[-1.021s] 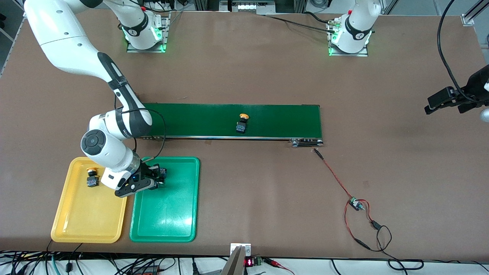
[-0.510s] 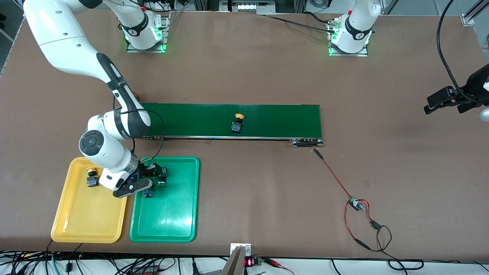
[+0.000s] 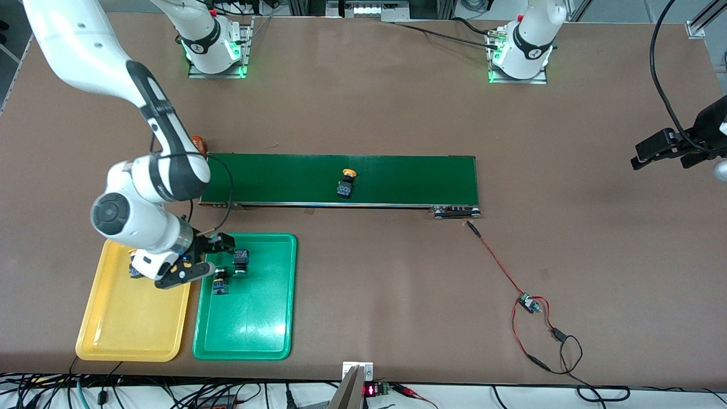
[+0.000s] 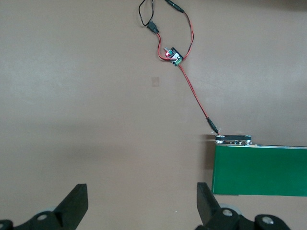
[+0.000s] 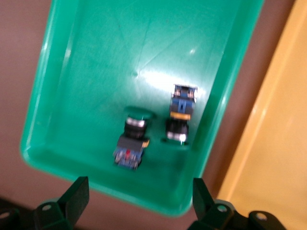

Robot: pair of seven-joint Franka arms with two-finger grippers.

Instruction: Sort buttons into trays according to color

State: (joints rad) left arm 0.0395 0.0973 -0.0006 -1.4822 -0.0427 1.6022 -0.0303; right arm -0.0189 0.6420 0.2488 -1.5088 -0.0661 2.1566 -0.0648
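Note:
Two green buttons (image 3: 241,262) (image 3: 220,282) lie side by side in the green tray (image 3: 250,335), in the part of it nearest the conveyor. The right wrist view shows the same green buttons (image 5: 132,141) (image 5: 180,117) free on the green tray (image 5: 96,57). My right gripper (image 3: 221,250) (image 5: 139,191) hangs open and empty above that tray's edge, beside the yellow tray (image 3: 130,329) (image 5: 283,143). A yellow button (image 3: 346,183) rides on the belt. Another button (image 3: 135,271) in the yellow tray is mostly hidden by the right arm. My left gripper (image 3: 661,149) (image 4: 142,206) waits open over bare table.
The long dark-green conveyor belt (image 3: 397,179) (image 4: 261,170) crosses the middle of the table. A red wire with a small circuit board (image 3: 528,304) (image 4: 173,56) trails from its end toward the front camera. An orange cylinder (image 3: 197,143) peeks out at the belt's other end.
My right gripper opened, dropped the green button into the green tray, then lifted and drifted toward the yellow tray. The yellow button on the belt moved toward the right arm's end.

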